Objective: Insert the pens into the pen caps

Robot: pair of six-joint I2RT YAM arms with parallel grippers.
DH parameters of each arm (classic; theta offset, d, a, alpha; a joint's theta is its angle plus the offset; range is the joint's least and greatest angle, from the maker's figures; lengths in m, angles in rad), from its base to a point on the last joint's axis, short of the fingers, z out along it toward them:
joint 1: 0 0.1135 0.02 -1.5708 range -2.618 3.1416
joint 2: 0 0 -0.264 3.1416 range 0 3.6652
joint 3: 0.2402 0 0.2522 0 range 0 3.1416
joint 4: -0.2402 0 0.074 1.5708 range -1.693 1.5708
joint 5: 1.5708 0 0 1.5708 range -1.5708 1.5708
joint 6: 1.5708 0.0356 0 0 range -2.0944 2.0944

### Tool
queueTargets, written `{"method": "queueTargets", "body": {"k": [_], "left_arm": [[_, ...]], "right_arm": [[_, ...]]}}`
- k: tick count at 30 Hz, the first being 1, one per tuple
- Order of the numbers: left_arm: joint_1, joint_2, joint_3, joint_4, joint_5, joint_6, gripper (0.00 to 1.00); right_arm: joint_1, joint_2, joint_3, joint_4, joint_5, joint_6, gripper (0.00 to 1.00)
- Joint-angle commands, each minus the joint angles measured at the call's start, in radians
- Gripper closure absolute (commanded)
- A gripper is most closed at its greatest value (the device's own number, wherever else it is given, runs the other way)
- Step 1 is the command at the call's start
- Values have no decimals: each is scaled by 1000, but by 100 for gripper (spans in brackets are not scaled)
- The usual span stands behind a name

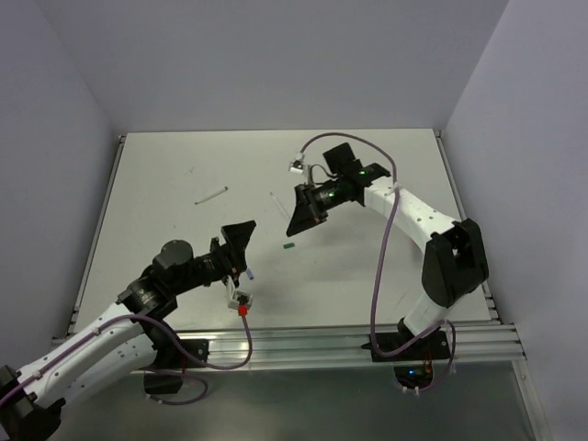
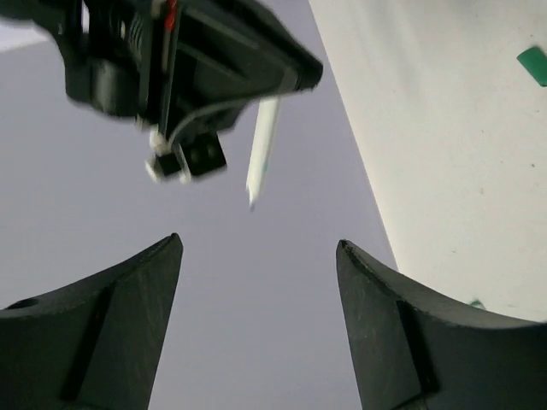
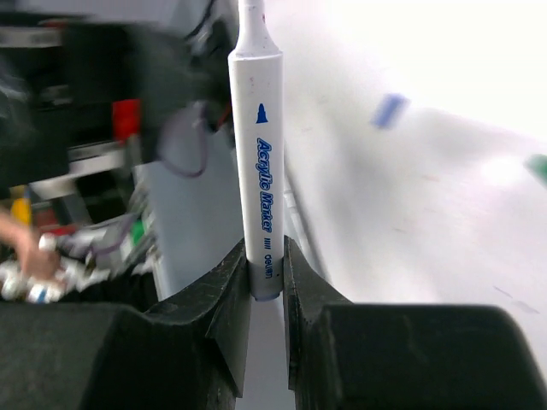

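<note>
1. Gripping a white pen [image 3: 261,145] by its butt end, the right gripper [image 3: 265,256] is clenched on it; pen stands straight out from between the fingers, printed barrel showing, tip end away from the gripper.
2. Left gripper [image 2: 256,243] released; fingers [image 2: 120,316] wide apart, nothing between them.
3. From the left wrist view the held pen hangs tip-down above the gap between the left fingers; apart from them, not touching.
4. Both grippers are up off the table [image 1: 165,184], facing each other near its middle.
5. Green cap [image 1: 288,245] lies on the table between the two grippers; uncapped, not on any pen.
6. Blue cap [image 3: 390,111] lies on the table too, blurred, apart from the green cap.
7. Second pen [image 1: 212,195] lies loose on the table at the far left, slanted, well apart from both caps and both grippers.
</note>
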Motion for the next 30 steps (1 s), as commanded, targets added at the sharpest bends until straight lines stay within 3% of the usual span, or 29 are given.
{"method": "queueTargets", "body": {"k": [1, 4, 5, 9, 11, 13, 14, 17, 20, 24, 30], "left_arm": [[-2, 46, 163, -410, -72, -168, 25], [-2, 164, 241, -406, -138, -482, 27], [-3, 207, 281, -421, -152, -703, 28], [4, 535, 589, -649, -149, -1240, 33], [39, 615, 650, -744, -59, -1523, 36], [52, 694, 668, -737, -98, -1708, 42], [52, 717, 668, -737, -157, -1884, 44], [53, 786, 662, -749, -233, -2090, 41], [91, 818, 647, -742, -209, -2190, 38], [138, 839, 610, -709, -205, -2246, 33], [216, 956, 593, -692, -175, -2273, 40]], "right_arm": [[-140, -104, -25, 14, 64, -42, 100], [-240, -152, -64, 9, 134, -64, 100], [-263, -187, -76, 6, 183, -64, 100], [-359, -270, -157, -29, 264, -124, 100], [-394, -305, -182, -45, 300, -156, 100], [-408, -319, -189, -62, 318, -167, 100], [-420, -330, -194, -66, 320, -168, 100], [-432, -337, -193, -75, 317, -165, 100], [-435, -342, -188, -82, 312, -164, 100], [-435, -334, -185, -86, 306, -164, 100], [-437, -310, -183, -88, 291, -162, 100]]}}
